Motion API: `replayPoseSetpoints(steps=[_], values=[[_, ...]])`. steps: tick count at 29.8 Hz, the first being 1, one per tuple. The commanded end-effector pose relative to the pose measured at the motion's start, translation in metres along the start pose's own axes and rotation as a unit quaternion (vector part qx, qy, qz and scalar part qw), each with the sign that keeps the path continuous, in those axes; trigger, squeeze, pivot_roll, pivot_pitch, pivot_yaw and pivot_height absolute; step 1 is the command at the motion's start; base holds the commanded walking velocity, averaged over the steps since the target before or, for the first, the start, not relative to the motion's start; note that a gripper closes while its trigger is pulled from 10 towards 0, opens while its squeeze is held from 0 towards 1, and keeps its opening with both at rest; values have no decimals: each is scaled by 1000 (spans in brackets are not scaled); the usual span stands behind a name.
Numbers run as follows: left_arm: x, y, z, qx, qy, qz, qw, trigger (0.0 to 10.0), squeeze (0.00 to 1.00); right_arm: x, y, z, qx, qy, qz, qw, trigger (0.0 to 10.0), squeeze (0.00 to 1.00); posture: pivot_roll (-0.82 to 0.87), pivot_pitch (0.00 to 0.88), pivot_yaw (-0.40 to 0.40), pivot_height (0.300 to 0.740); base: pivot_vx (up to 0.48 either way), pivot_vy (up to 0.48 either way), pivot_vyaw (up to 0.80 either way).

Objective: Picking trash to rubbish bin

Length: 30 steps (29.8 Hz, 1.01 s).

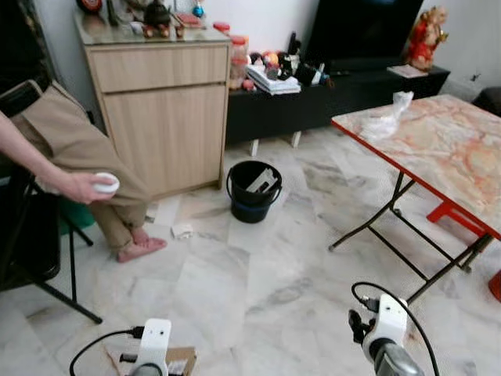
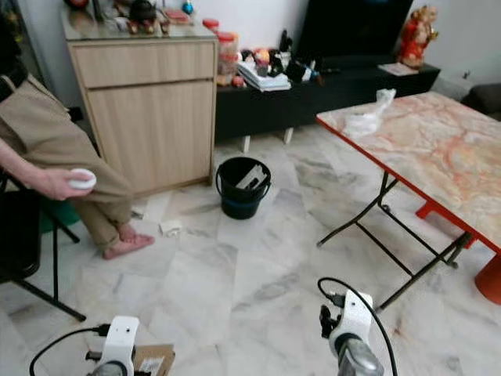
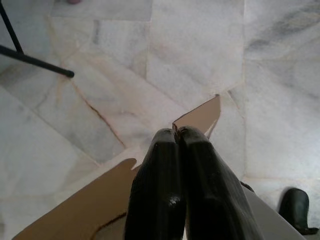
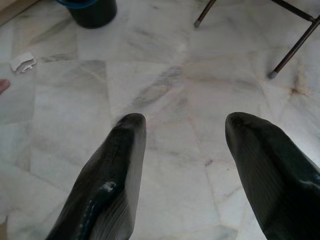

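My left gripper (image 3: 176,134) is low over the marble floor, shut on a piece of brown cardboard (image 3: 200,114) whose edge sticks out between the fingertips. The same cardboard (image 1: 178,361) shows by my left wrist at the bottom of the left eye view. My right gripper (image 4: 182,120) is open over bare floor with nothing between its fingers. The black rubbish bin (image 1: 253,190) stands ahead on the floor near the cabinet, holding some trash. A small white paper scrap (image 1: 182,230) lies on the floor left of the bin.
A person sits on a chair at the left, holding a white object (image 1: 106,182), with a bare foot (image 1: 141,248) on the floor. A wooden cabinet (image 1: 164,117) stands behind. A folding marble-top table (image 1: 446,149) with a plastic bag (image 1: 387,117) is on the right.
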<state>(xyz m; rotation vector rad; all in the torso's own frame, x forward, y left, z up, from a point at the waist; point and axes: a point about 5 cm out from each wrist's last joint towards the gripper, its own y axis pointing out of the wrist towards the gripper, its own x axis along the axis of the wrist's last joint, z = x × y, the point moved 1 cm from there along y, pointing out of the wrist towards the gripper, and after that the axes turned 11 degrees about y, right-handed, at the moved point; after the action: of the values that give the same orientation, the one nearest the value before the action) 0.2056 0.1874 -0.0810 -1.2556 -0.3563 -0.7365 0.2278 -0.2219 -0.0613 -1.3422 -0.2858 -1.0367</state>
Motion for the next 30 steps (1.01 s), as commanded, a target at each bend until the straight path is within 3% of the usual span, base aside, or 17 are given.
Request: replayPoseSetpoints(steps=[1,30], values=[[1,0,-5,-6,3,-1,1000,10000,0,4,0,-4,-8,4,-7,1000,10000,0,192,0,-123,740,450,0,0],[-1,-1,-5,-3,-3,1,1000,10000,0,5,0,-4,-6,-12,-7,1000,10000,0,194,0,-126,740,458,0,0]])
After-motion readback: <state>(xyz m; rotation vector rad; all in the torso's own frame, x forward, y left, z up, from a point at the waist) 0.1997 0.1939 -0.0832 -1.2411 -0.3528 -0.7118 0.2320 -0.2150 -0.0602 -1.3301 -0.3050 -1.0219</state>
